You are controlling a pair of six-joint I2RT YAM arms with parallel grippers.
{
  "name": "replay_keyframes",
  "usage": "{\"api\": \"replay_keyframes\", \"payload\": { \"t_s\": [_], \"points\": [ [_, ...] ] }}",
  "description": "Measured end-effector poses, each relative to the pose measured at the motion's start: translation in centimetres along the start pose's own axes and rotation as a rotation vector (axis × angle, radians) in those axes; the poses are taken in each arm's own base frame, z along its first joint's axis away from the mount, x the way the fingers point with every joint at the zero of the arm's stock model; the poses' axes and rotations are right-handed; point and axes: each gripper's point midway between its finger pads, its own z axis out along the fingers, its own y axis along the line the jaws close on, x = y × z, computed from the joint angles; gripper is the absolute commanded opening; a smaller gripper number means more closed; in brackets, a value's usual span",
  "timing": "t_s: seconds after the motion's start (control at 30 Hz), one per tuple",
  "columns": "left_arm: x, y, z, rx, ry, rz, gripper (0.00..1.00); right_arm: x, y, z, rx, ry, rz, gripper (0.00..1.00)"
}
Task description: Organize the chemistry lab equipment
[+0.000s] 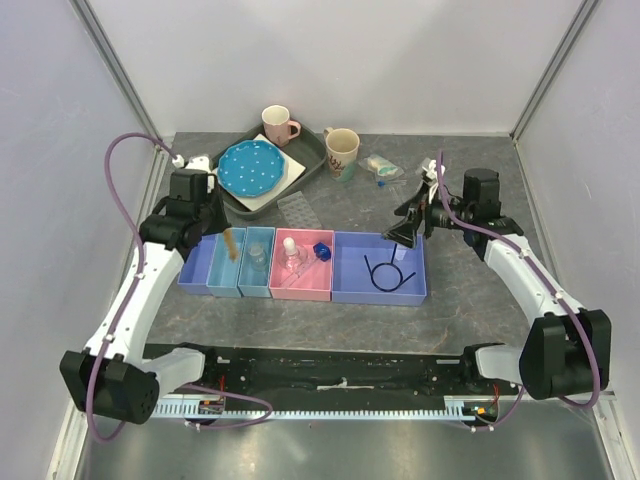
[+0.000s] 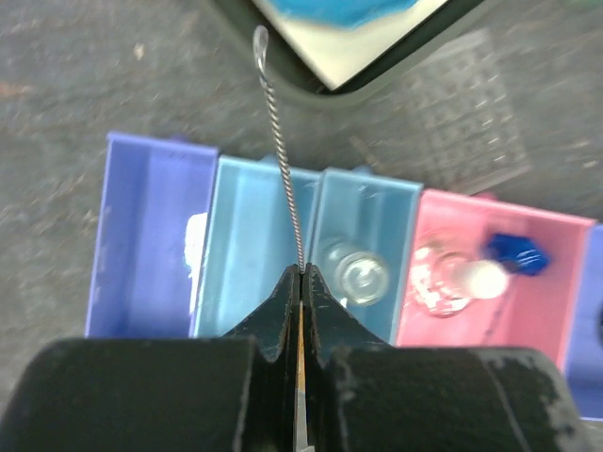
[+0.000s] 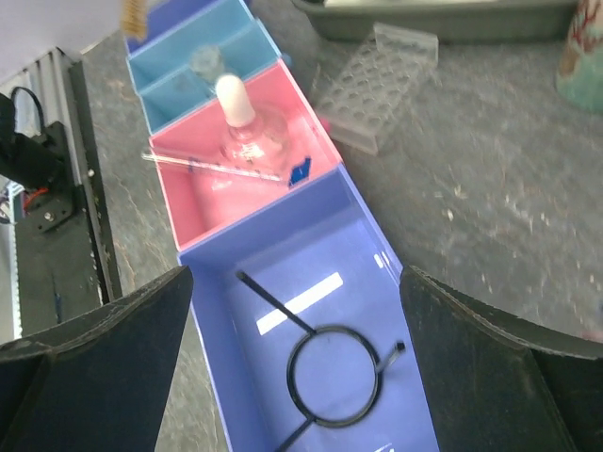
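the hand (image 3: 294, 311), spread wide, hangs over a purple bin (image 3: 236, 377) holding a black looped wire (image 3: 273, 301), pink bin (image 3: 203, 202) alongside.

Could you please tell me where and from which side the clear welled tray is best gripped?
Probably from straight above, closing across the narrow width of the clear welled tray, near its middle. It lies flat and long on the table, so its long edges offer the only pinch, and the dark tray crowds its far end.

Robot lab bench: white enclosure (image 1: 350, 60), sorting bins (image 1: 300, 293)
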Motion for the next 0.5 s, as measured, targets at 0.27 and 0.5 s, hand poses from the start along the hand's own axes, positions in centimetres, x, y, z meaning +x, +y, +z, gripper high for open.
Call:
{"api": "replay_keyframes", "payload": {
  "t_s": [0.27,0.5],
  "points": [
    [4.5,4.1,2.3,-0.193,0.166,0.111,0.02,3.5,-2.4,-1.7,0.066,0.044,0.026,0.98],
    [7.1,5.6,3.8,-0.248,0.246,0.164,0.04,4.2,-2.8,-1.7,0.065,0.060,0.018,0.98]
  ]
}}
